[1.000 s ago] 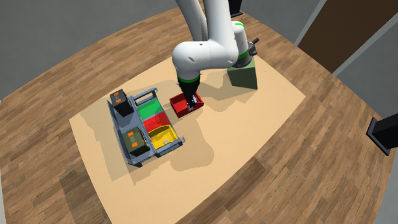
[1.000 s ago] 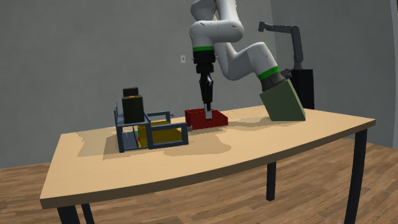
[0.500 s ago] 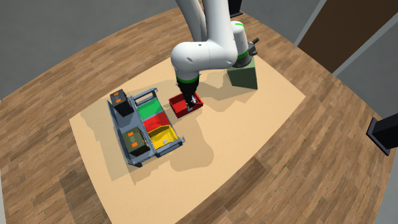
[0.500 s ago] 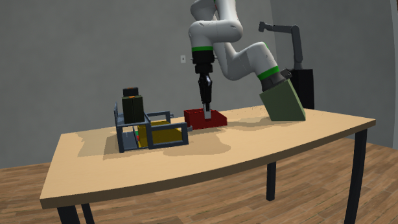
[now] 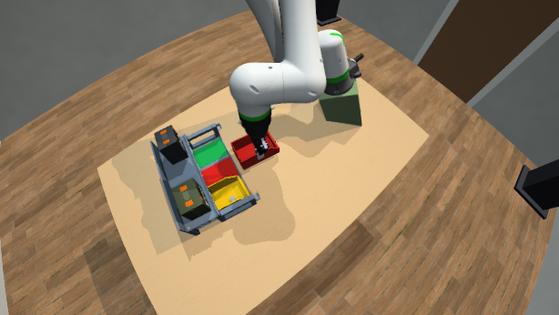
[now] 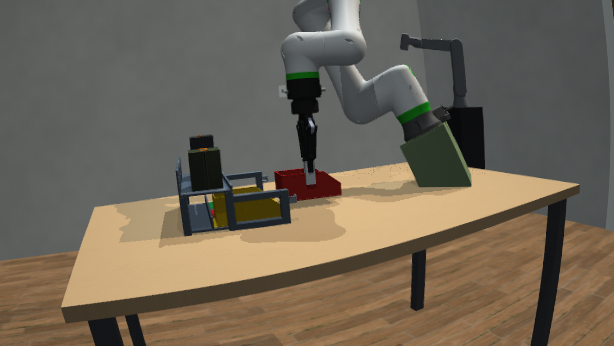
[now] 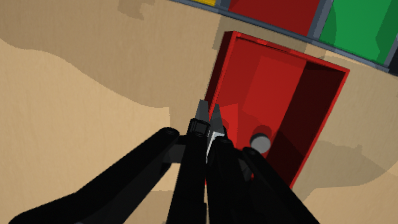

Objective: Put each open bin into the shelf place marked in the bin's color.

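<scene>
Top view: the arm reaches down over the bench [image 5: 346, 191], and the jaws [image 5: 261, 150] are closed on the thin side wall of the red bin [image 5: 248, 153]. The bin sits on the bench just beside the shelf [image 5: 182, 182], in front of the green [image 5: 210, 152] and red [image 5: 218, 170] marks, a bit skewed to the row. The yellow bin [image 5: 228, 193] is in the end slot of the shelf, front out. Two dark boxes w/ orange tabs sit on the shelf's upper board: one [image 5: 170, 145] at the green end, one [image 5: 190, 199] at the yellow end. The arm's base is on a green wedge [image 5: 342, 106] at the far side of the bench.

Exterior view: the jaws [image 6: 310, 176] point straight down, tips at the bin's rim. The red bin [image 6: 320, 188] looks level; can't tell if it rests on the bench [image 6: 350, 235] or is just off it. It's near the shelf [image 6: 232, 202] but apart from it. The yellow bin [image 6: 250, 210] shows behind the shelf's front rail.

Wrist view: the fingers are pinched nearly together on the left wall of the red bin [image 7: 280, 95]. A small grey round part [image 7: 260, 144] lies on the bin's floor near its closer end. Beyond the bin, the shelf's red mark [image 7: 275, 12] and green mark [image 7: 362, 25] show at the top edge; the bin's far end is close to them, slanted.
</scene>
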Motion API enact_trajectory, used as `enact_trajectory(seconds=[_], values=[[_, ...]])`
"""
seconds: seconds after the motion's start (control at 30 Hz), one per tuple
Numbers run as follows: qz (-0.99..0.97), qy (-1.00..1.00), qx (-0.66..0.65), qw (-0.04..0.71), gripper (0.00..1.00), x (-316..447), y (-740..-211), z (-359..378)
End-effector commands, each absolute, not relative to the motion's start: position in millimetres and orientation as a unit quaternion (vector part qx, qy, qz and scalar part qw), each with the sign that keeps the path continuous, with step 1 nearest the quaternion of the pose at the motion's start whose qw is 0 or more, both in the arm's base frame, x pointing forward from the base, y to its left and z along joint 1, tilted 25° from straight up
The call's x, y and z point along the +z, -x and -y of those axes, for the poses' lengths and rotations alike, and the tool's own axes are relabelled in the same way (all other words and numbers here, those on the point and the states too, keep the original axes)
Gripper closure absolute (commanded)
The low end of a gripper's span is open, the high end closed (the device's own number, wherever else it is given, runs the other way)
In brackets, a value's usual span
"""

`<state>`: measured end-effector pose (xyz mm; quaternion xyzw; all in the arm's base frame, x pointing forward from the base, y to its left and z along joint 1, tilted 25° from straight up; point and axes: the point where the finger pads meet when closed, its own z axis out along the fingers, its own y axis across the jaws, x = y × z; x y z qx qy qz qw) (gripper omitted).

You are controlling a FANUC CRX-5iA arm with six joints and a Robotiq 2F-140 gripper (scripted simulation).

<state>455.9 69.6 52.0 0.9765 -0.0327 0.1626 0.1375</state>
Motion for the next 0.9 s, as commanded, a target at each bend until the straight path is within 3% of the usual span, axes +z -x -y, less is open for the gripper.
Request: enact_trajectory(seconds=[0.0,0.87], values=[[0.033,-0.977,0.163,0.137,1.0,53.5,-459.7,-69.7],[0.033,-0.977,0.158,0.137,1.0,54.9,-463.3,-69.6]])
